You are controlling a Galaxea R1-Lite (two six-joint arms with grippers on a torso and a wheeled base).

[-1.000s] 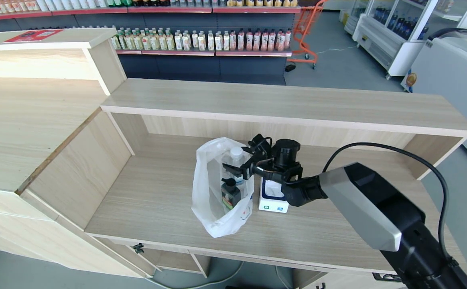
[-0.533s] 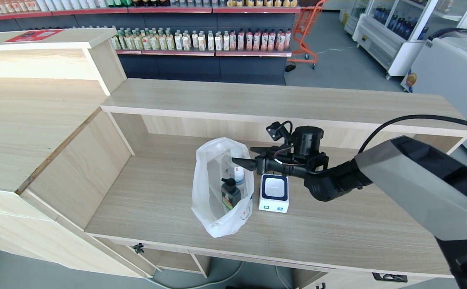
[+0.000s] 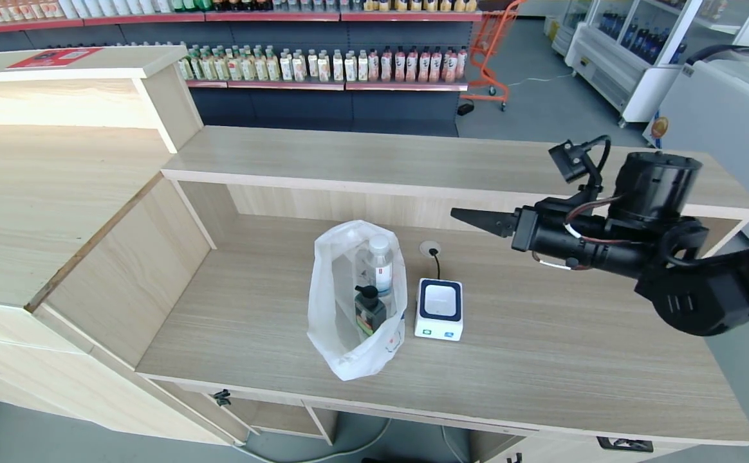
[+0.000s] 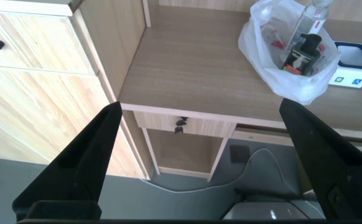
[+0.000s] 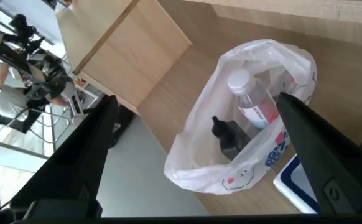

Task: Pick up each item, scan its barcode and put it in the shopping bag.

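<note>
My right hand [image 3: 477,220], spread and empty, has pulled back right off the white plastic shopping bag [image 3: 331,312], where the clear white-capped bottle [image 3: 379,260] stands upright.

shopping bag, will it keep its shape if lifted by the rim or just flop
Probably floppy: the shopping bag is thin, crumpled white plastic, so its rim would likely bunch up. It may hang bottom-heavy, since a clear bottle and a dark pump bottle stand inside. Pushed sideways, the wall would likely dent before the load slides.
</note>
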